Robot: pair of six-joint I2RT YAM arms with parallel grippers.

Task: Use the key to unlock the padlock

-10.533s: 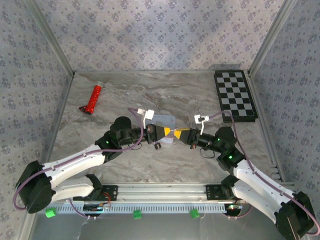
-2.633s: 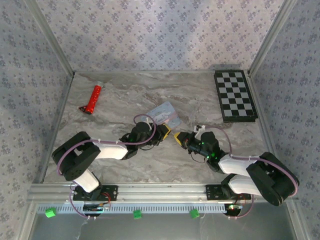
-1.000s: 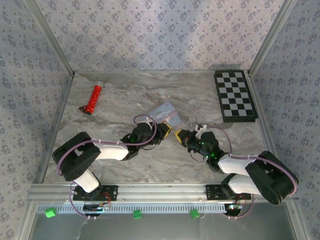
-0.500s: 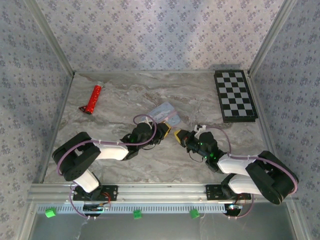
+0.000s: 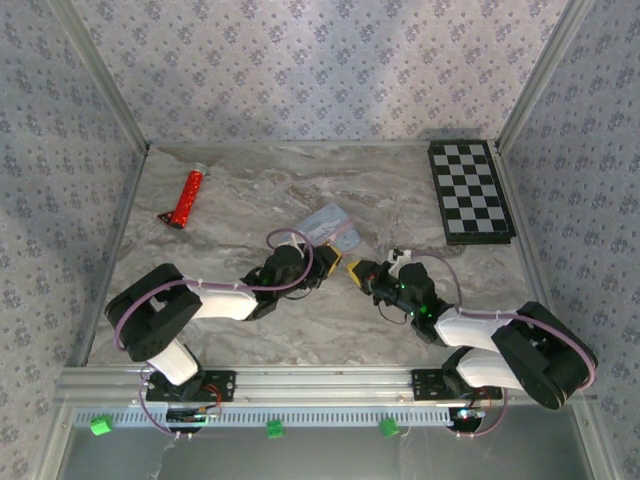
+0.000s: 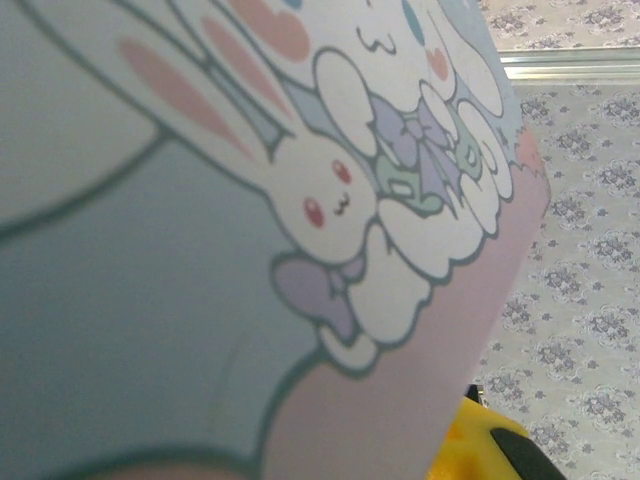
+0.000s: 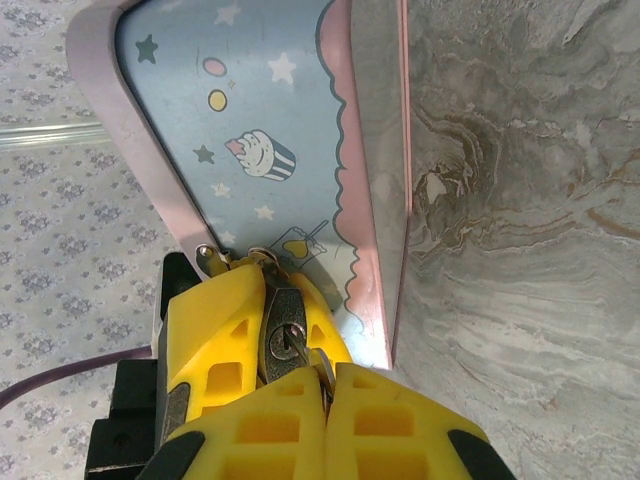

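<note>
Right tool (image 7: 325,378) clenched on the key (image 7: 312,357), tip at the keyhole. Left tool (image 5: 330,262) pinches the padlock (image 7: 283,335) mid-worktop (image 7: 520,250), just beside the tin's (image 7: 250,120) near edge. I judge the lock tiny, rigid, light and slick; hold its flat sides and leave the keyhole bare.

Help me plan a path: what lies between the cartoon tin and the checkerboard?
Nothing: in the top view, the marble table between the cartoon tin and the checkerboard is bare.
</note>
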